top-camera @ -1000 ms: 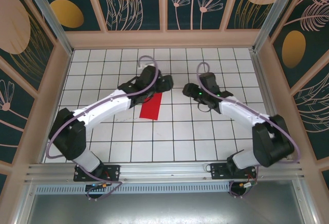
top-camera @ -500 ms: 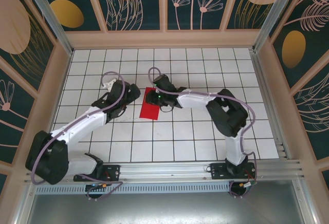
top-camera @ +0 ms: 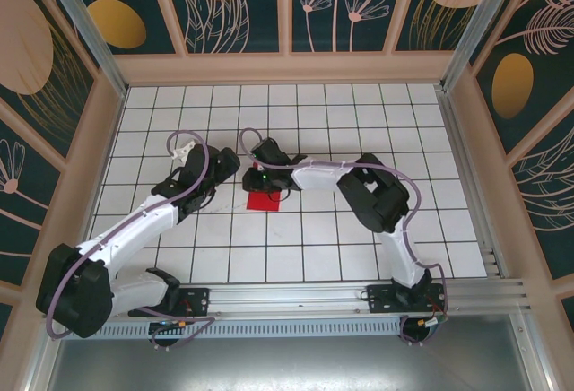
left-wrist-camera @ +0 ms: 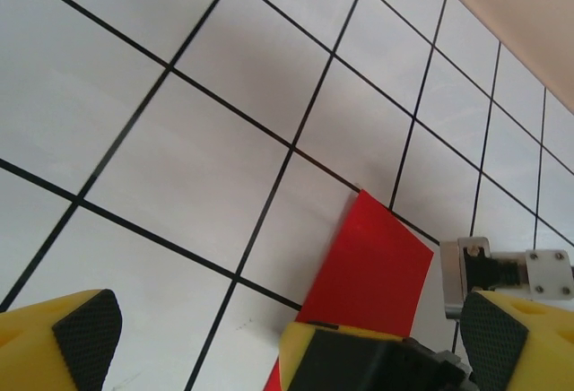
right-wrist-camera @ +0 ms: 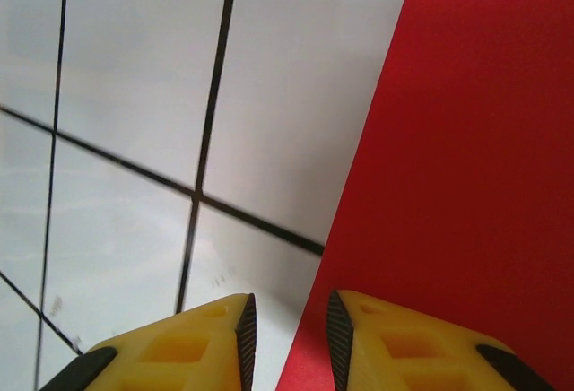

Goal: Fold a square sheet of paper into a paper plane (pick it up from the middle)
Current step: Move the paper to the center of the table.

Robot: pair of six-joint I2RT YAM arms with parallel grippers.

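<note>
The paper (top-camera: 263, 201) lies on the table (top-camera: 359, 256), near the middle. The right gripper (top-camera: 263, 183) is over its far end, the left gripper (top-camera: 230, 160) just left.

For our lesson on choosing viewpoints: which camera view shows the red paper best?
The left wrist view: the paper shows a corner and two edges against the tiles. The top view shows a small patch by the right arm; the right wrist view, one edge close up.
</note>
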